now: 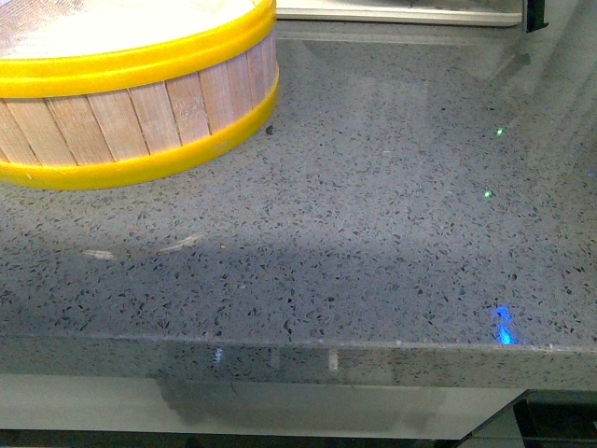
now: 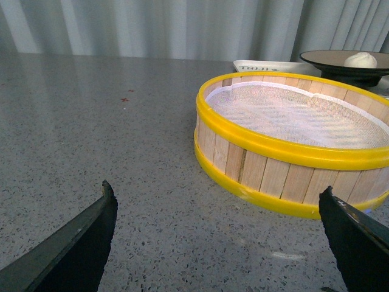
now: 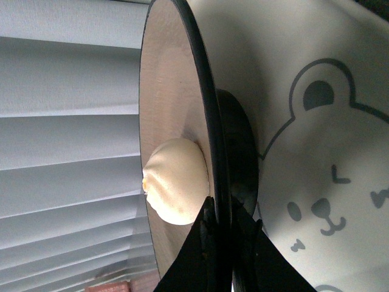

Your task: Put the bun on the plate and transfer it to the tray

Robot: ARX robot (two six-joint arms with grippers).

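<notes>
In the right wrist view my right gripper (image 3: 220,213) is shut on the black rim of the plate (image 3: 163,103). The white bun (image 3: 176,188) sits on the plate's tan inside, close to the jaws. The cream tray (image 3: 316,121) with its bear face lies right under the plate's black foot. In the left wrist view my left gripper (image 2: 216,204) is open and empty, low over the counter beside the steamer basket (image 2: 292,146). The plate (image 2: 340,61) with the bun (image 2: 360,59) shows beyond the basket, and the tray's edge (image 2: 261,65) next to it. Only the tip of one gripper shows in the front view.
The yellow-rimmed wooden steamer basket (image 1: 121,103) stands at the far left of the grey speckled counter (image 1: 373,233), with a white mesh liner inside. The counter's front edge runs across the bottom of the front view. Grey curtains hang behind.
</notes>
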